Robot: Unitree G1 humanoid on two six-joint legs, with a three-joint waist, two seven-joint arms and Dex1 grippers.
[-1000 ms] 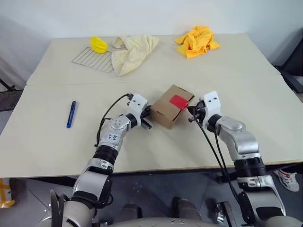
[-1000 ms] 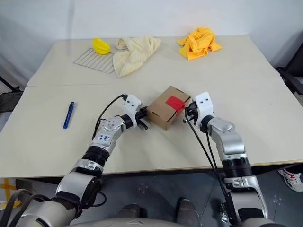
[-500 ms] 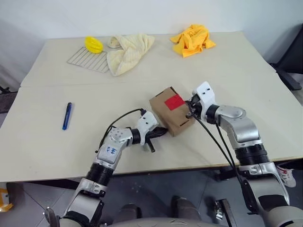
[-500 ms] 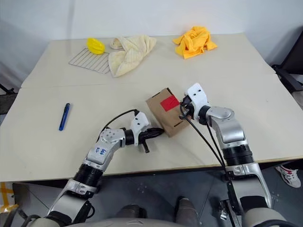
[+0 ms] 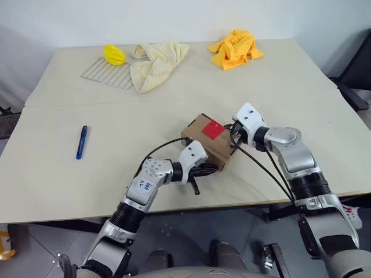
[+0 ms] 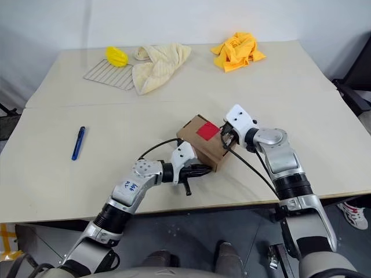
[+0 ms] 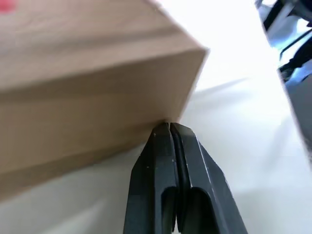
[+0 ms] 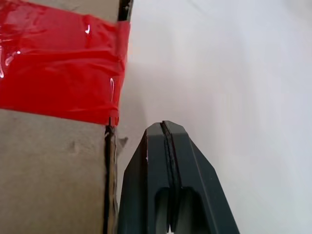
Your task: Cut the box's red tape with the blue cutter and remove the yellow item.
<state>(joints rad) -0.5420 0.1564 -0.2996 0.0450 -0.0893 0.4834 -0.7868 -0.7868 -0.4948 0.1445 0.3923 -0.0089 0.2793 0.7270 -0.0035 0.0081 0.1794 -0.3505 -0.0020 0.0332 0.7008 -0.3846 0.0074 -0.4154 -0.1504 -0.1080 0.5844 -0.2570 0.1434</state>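
Observation:
The box, brown cardboard, lies near the table's front middle with the red tape on its top. My left gripper is shut and empty, its tip touching the box's near lower corner. My right gripper is also shut and empty, its tip close beside the box's far right edge, just past the red tape. The blue cutter lies alone on the table far to the left, out of both grippers. The yellow item is in view.
At the back left a wire rack carries a bright yellow ridged object, with a cream towel draped beside it. An orange cloth lies at the back right. The table's front edge runs a little nearer to me than my left gripper.
My left gripper has drawn back and to the right, from the box's left end to its near corner. The box has turned on the table. My right gripper stayed at the box and rolled.

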